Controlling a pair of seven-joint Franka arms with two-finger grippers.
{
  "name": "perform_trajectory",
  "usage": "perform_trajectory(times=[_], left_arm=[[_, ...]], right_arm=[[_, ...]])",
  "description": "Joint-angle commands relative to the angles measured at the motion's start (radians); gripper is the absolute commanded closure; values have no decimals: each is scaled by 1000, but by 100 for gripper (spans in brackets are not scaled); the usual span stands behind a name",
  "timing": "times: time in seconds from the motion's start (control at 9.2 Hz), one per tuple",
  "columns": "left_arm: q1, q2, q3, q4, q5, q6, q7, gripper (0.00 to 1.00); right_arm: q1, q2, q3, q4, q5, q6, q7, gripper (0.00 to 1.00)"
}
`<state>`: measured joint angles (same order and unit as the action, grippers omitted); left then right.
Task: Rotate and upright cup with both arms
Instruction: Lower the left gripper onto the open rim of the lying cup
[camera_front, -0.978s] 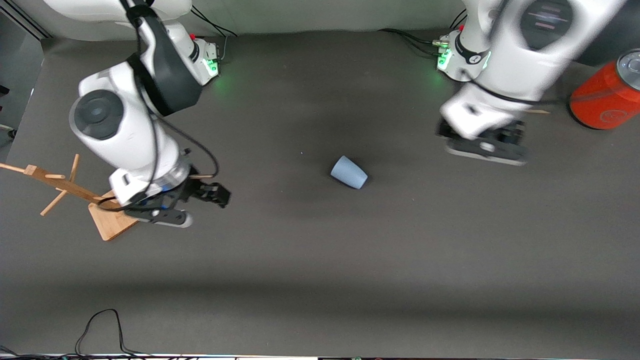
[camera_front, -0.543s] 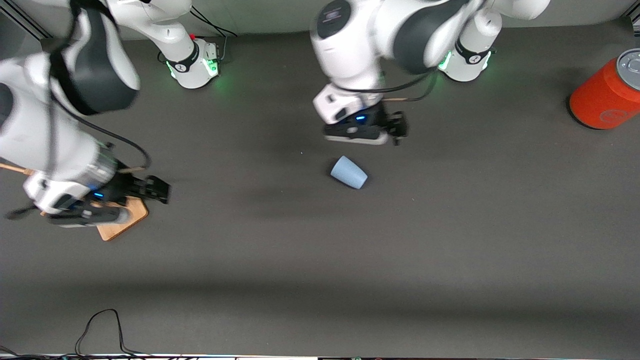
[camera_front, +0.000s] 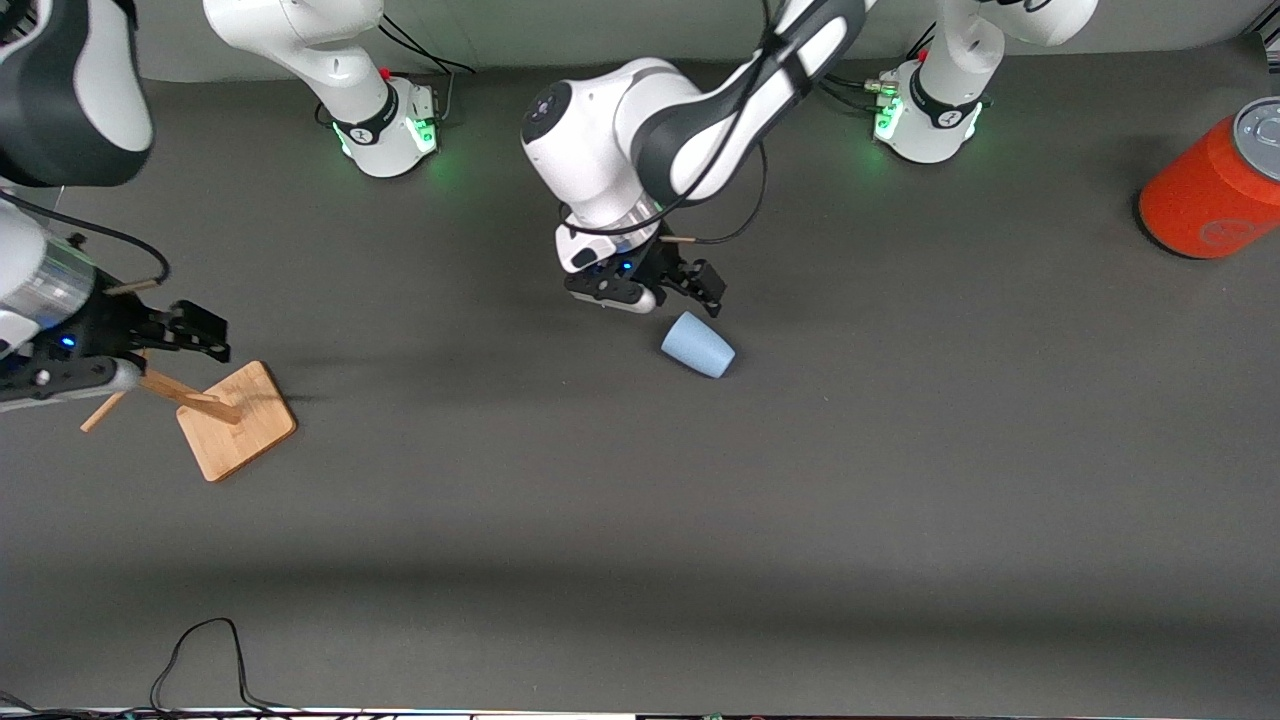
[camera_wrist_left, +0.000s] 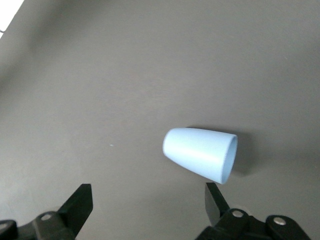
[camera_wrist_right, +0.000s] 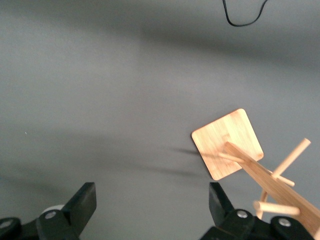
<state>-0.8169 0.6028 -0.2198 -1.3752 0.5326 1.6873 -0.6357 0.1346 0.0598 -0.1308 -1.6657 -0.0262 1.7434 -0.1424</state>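
Centrally on the dark table (camera_front: 900, 480), the cup (camera_front: 697, 345) is lying on its side, its open mouth turned toward the right arm's end and slightly away from the front camera, its narrow closed base pointing the other way. Nothing is touching the cup.

Just above and a little farther from the front camera than the cup, the left gripper (camera_front: 690, 288) is hovering, its two black fingers spread wide and holding nothing. In the left wrist view the cup (camera_wrist_left: 201, 154) is showing between and ahead of the parted fingers (camera_wrist_left: 80, 201), with clear table on either side of it.

Well apart from the cup, toward the right arm's end of the table, a wooden peg stand (camera_front: 235, 420) is resting on its square base. The right gripper (camera_front: 190, 335) is hanging over that stand's pegs, its fingers likewise spread and empty; the right wrist view is showing the stand (camera_wrist_right: 235, 145) beneath it.

Farther from the front camera than the cup, at the left arm's end, an orange can (camera_front: 1215, 185) is sitting at the table's edge.
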Motion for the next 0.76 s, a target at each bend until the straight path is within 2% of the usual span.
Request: perform_trajectory(times=[0.0,0.11,0.33,0.65], left_arm=[[-97,67,20,44,45,11,-2,0],[-105,93,17,41,120,37,-1,0],[-136,146,17,27,177,78,13,0],[-163,227,17,-14,328,83,25,1]], right_arm=[[8,-61,-12,-57,23,-8,-20,0],[8,-61,-15,-57,23,-8,-13,0],[8,-61,-26,-54,23,-5,-14,0],[14,-55,-24,-55,23,-7,-11,0]])
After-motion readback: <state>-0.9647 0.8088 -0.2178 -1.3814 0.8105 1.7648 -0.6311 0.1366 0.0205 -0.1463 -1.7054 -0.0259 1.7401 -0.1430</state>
